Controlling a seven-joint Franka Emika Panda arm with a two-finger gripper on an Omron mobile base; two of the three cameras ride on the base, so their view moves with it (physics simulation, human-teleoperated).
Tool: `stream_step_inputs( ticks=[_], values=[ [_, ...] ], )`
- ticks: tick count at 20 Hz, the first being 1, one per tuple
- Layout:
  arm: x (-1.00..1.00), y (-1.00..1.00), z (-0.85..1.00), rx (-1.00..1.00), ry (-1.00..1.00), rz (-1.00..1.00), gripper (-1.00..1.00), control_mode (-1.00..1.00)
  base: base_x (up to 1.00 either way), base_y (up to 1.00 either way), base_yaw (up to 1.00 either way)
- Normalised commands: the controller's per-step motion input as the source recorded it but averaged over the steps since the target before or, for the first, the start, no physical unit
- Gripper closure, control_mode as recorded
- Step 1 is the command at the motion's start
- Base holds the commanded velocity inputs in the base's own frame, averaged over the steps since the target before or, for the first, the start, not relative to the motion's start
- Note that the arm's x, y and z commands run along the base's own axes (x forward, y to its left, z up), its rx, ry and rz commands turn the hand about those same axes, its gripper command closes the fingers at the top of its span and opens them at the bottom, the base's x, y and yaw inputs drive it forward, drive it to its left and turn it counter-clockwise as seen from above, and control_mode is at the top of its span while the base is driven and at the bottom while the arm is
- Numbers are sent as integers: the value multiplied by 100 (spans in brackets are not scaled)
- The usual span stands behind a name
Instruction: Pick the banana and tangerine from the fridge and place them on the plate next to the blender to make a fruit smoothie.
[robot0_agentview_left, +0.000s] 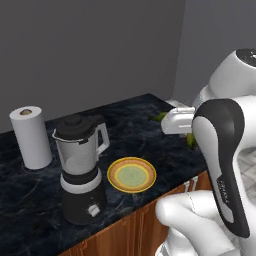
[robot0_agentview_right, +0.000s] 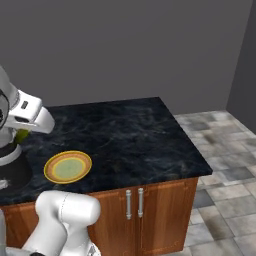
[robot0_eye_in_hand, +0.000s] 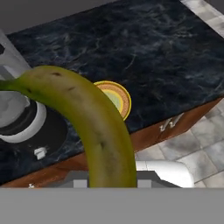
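- Hand (robot0_agentview_left: 192, 135) is closed around the banana (robot0_eye_in_hand: 89, 122), held above the tabletop (robot0_agentview_right: 130, 130).
- Plate (robot0_eye_in_hand: 119, 97) is seen below and beyond the hand, just beside the blender (robot0_agentview_left: 80, 165).

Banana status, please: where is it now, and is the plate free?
Gripper shut on curved greenish-yellow banana, above counter. Round yellow-orange plate bare, beside black-based blender. Nothing in the way.

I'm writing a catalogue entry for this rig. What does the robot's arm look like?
The arm has glossy white, rounded shells. A broad black band with faint small lettering runs along one link, and a dark cap tops the upper joint. The boxy white hand has grey trim. The pincer's fingertips are hidden.
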Motion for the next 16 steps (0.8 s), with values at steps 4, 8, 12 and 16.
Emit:
stream_step_inputs(
  ticks=[4,8,12,16],
  values=[
    [67,-51,-53,0,10,17,100,-100,0,0,0],
    [97,-5,-70,0,16,8,100,-100,0,0,0],
    [100,3,-77,-2,26,2,100,-100,0,0,0],
    [89,0,-64,-4,28,0,100,-100,0,0,0]
  ],
)
